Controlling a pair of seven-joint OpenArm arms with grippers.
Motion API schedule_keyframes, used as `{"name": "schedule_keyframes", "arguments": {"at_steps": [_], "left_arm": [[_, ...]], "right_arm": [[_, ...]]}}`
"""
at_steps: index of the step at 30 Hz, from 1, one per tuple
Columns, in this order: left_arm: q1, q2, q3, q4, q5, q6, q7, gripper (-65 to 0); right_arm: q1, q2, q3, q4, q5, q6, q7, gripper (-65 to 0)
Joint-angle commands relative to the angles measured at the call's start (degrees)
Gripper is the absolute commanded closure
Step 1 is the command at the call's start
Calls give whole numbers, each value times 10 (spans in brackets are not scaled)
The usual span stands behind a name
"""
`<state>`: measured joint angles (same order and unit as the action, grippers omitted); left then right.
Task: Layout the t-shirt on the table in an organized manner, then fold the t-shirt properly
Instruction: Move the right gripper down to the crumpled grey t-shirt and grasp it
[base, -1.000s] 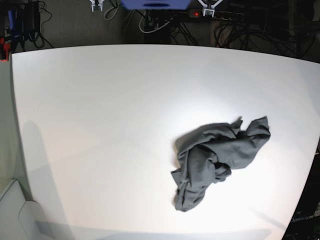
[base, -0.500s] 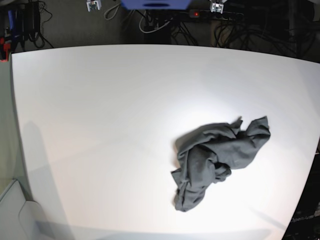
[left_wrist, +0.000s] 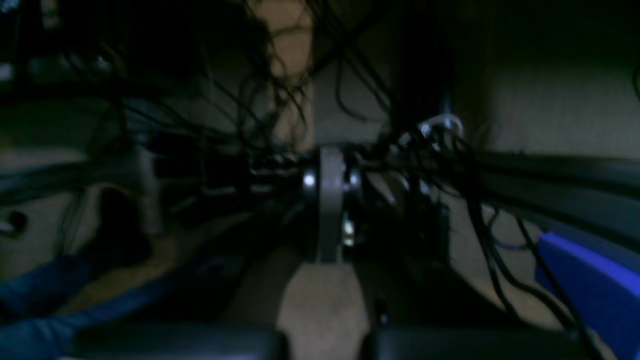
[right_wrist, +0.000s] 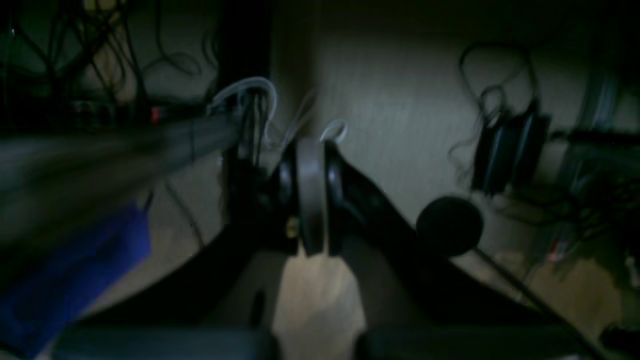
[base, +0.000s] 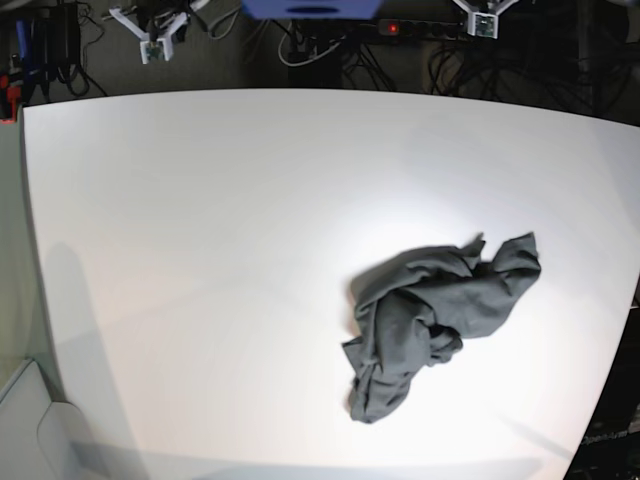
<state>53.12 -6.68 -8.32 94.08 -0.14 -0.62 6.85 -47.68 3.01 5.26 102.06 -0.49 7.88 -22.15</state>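
Lying crumpled at lower right of the table, the t-shirt should be approached at opposite edges; left gripper and right gripper are closed, empty.

The dark charcoal-grey t-shirt lies crumpled in a loose heap on the white table, toward its right side in the base view. Folds bunch over one another; one end trails toward the near edge.
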Motion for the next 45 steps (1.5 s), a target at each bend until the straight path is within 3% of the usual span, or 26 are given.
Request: {"name": "schedule_keyframes", "arguments": {"at_steps": [1,5,11,14,18,23,27,30,33,39,45], "left_arm": [[18,-7,-2,26,0,1,-8,0],[42,-15,-3,102,-27,1,-8,0],[43,-81,-7,166,-163,1,-7,0],[41,-107,-47,177,-238,1,-7,0],[38,-110,-117,198,-301,0,-7,-1],[22,-110,-154,208,-312,0,-7,-24],[9,-106,-166,208,-313,0,-7,-152],[-6,-105,-170,209,-313,0,-7,-226],[-22,-104,-170,209,-313,0,-7,-226],[-48,-104,-170,212,-314,1,-7,-228],[-94,-109,-170,206,-314,1,-7,-230]], "right_arm": [[-9,4,10,23,1,3,3,0],[-8,15,25,85,1,3,-13,0],[19,21,22,138,1,3,-12,0],[54,20,16,139,1,4,-12,0],[96,20,12,143,1,6,-12,0],[148,16,12,145,1,75,-13,-37],[206,-19,12,144,1,136,-21,-119],[271,-38,0,142,1,187,-73,-173],[333,-38,-45,139,1,228,-145,-211],[444,-38,-133,118,1,239,-233,-239],[515,-52,-193,18,3,239,-242,-239]]}}
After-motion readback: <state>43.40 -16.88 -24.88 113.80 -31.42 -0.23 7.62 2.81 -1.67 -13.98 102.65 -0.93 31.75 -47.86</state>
